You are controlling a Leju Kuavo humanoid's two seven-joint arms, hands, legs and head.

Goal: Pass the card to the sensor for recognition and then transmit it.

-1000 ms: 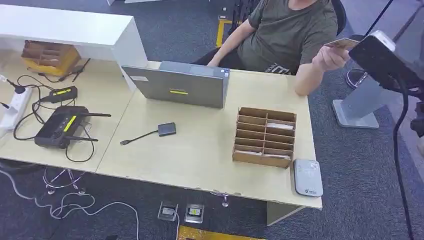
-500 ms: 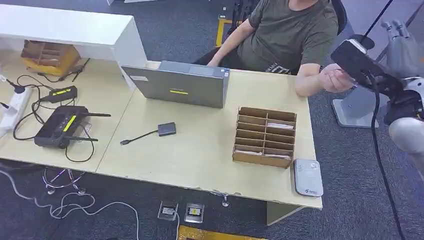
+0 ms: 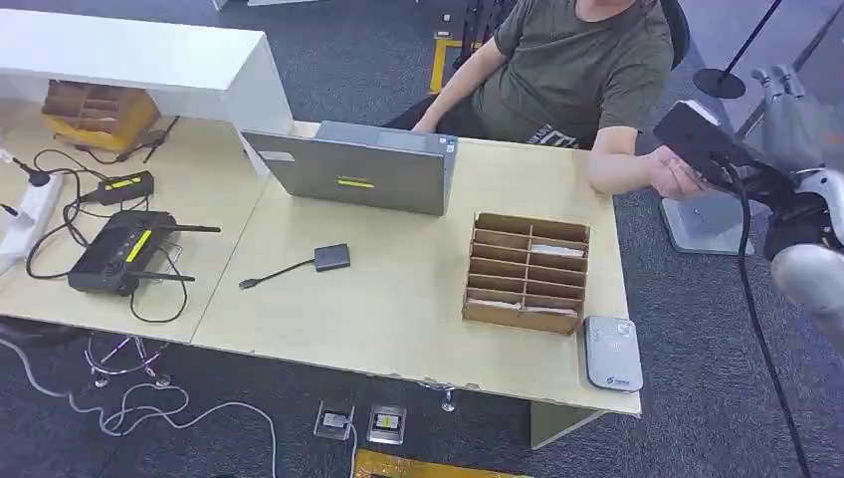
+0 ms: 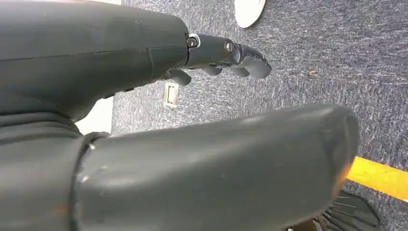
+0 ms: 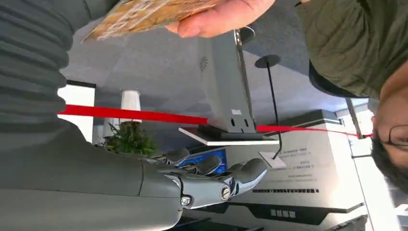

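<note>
Raised at the right edge of the head view, the robot's right hand (image 3: 786, 100) has pale metallic fingers held apart with nothing in them; in the right wrist view the same hand (image 5: 211, 180) has its fingers loosely stretched out, not touching anything. Just left of it in the head view, a person's hand (image 3: 672, 174) sits partly behind the black wrist camera. The card (image 5: 144, 14), flat, with a mottled yellow-brown print, lies in that person's fingers at the top of the right wrist view, near the robot's grey ribbed wrist cover but apart from its fingers. The left hand (image 4: 226, 55) hangs over the floor with its dark fingers apart and holding nothing.

A pale wood-look table (image 3: 398, 299) fills the middle of the head view, standing on dark blue-grey carpet (image 3: 717, 398) with a rough weave. On the table sit an open grey laptop (image 3: 353, 164), a brown cardboard sorter (image 3: 527, 269) split into shallow slots, a small rounded grey card reader (image 3: 612, 351) at the lower right corner, a little dark adapter (image 3: 331, 257) with a short cable, and at the left a black router (image 3: 119, 249) among looping black wires. A white shelf (image 3: 129, 55) crosses the upper left. A grey metal stand (image 3: 712, 214) rests on the carpet right of the table.
</note>
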